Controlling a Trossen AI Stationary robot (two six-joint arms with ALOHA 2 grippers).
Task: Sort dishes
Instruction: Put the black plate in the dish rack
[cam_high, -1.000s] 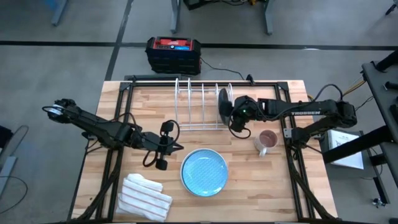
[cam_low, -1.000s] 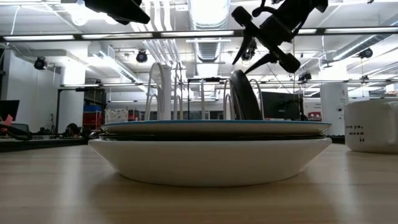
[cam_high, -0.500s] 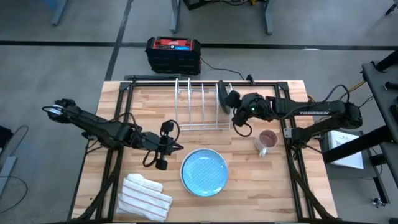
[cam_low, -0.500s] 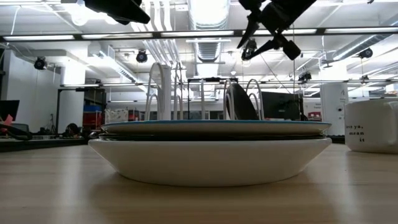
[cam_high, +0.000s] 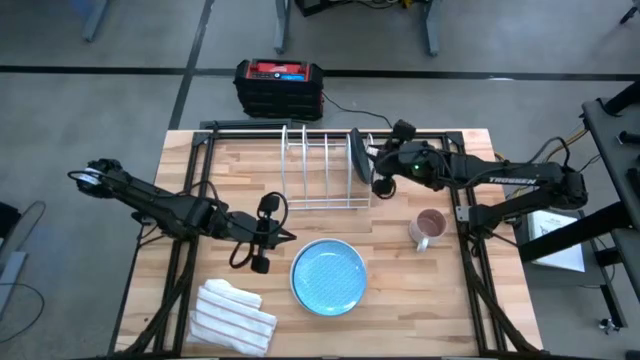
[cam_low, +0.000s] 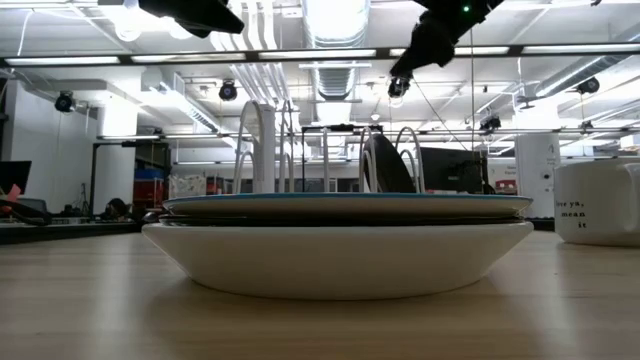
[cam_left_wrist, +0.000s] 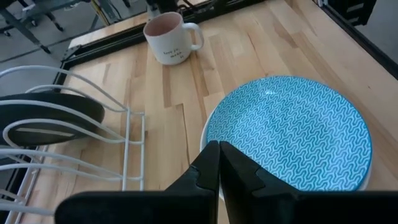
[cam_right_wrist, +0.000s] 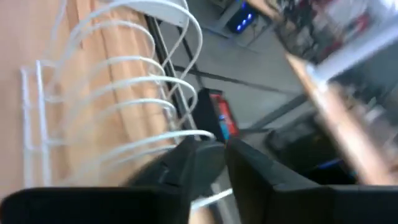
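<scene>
Pale wood planks make up the worktop (cam_high: 440, 300). Far left, the left arm reaches in; left gripper (cam_high: 262, 243) hangs just left of the dish stack, fingers pressed together, holding nothing. Near it, at the near left, a folded white cloth (cam_high: 234, 317) with thin stripes, soft and rumpled. Centre near: light blue dish (cam_high: 328, 276), round, fine wave-pattern glaze, lying flat on top of a stack; the low view shows a plain white dish (cam_low: 337, 257) at the bottom. Far centre: white wire rack (cam_high: 318, 168), hooped dividers. Dark dish (cam_high: 356, 163) stands on edge in its right end. Right gripper (cam_high: 382, 165) is just beside that dish, fingers narrowly parted, empty. Right: small beige mug (cam_high: 428, 227), upright.
</scene>
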